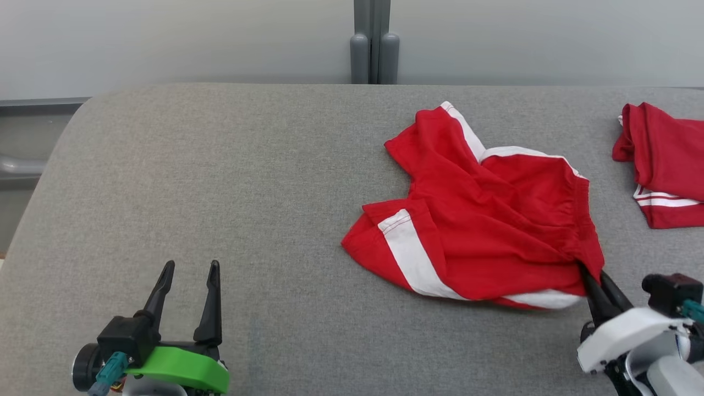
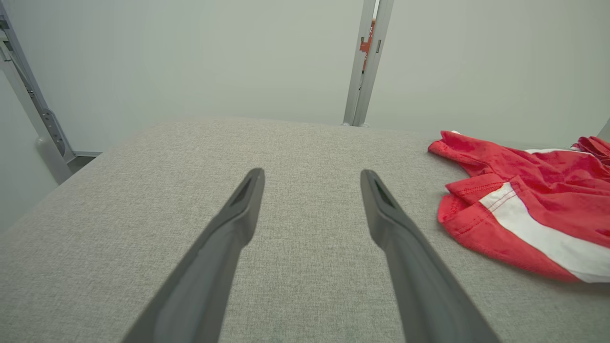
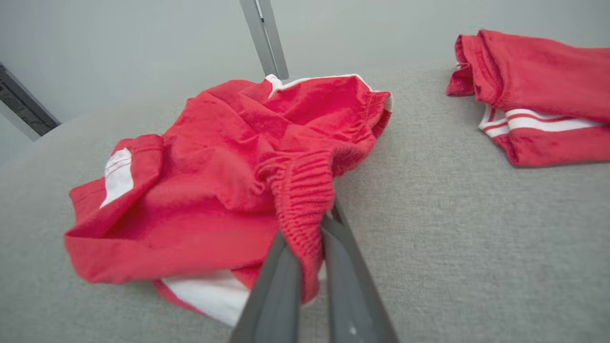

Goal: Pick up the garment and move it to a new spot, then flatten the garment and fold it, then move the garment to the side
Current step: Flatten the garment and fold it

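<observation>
Grey woven fabric covered the broad table point(image 1: 220, 176), which ran back to a pale wall point(image 1: 165, 38) with a grey post point(image 1: 374, 49) standing at its far edge. On the right half of the table lay the garment point(image 1: 484, 231), a pair of red shorts with white side stripes, crumpled and partly folded over itself. The right gripper point(image 1: 588, 278) reached in from the lower right of the head view, its two dark fingers drawn together and pinching the ribbed waistband point(image 3: 305, 190) at the near right corner of the shorts; the right wrist view showed the elastic bunched between them. The left gripper point(image 1: 191, 265) was over bare fabric at the lower left, well apart from the shorts, its fingers spread wide. A second red garment point(image 1: 668, 165) with white stripes lay folded at the far right edge.
</observation>
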Robot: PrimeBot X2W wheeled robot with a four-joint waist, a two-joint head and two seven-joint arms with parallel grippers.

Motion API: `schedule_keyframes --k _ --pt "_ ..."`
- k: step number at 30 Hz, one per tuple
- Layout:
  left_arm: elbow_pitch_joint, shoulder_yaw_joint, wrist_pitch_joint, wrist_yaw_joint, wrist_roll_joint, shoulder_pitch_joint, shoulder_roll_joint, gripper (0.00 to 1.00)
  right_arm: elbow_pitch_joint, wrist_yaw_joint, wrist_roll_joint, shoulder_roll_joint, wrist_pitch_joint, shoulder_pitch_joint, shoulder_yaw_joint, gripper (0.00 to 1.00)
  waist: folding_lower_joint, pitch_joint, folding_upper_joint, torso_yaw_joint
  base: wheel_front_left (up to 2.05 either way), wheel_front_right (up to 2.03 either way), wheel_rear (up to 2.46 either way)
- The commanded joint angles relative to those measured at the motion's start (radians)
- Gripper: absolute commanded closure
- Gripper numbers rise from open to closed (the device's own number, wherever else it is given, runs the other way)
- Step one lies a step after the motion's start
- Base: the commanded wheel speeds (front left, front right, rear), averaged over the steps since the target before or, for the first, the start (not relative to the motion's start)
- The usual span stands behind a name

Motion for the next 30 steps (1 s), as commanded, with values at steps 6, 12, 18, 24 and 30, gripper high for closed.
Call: schedule_keyframes --k 6,12,18,24,30 --pt "-0.013 0.007 0.0 -0.003 0.001 0.019 -0.007 0.0 -0.241 -0.001 -0.049 0.012 0.097 0.236 -0.133 1.0 0.0 -0.005 0.0 -0.029 0.0 0.0 0.0" --pt "-0.015 -0.001 0.0 -0.003 0.004 0.009 -0.009 0.0 -0.403 -0.001 -0.094 0.06 0.208 0.316 -0.235 1.0 0.0 0.0 0.0 -0.03 0.0 0.0 0.0" --pt "-0.011 -0.016 0.0 -0.003 0.0 -0.012 -0.003 0.0 -0.429 -0.001 -0.145 0.061 0.278 0.217 -0.217 1.0 0.0 0.013 0.0 -0.003 0.0 0.0 0.0" --pt "-0.007 -0.031 0.0 -0.003 -0.005 -0.033 -0.004 0.0 -0.294 -0.001 -0.179 0.049 0.309 0.013 -0.168 1.0 0.0 0.044 0.0 0.04 0.0 0.0 0.0" --pt "0.003 -0.054 0.0 -0.003 -0.014 -0.063 -0.008 0.0 -0.044 -0.001 -0.202 0.051 0.301 -0.215 -0.11 1.0 0.0 0.083 0.0 0.085 0.0 0.0 0.0"
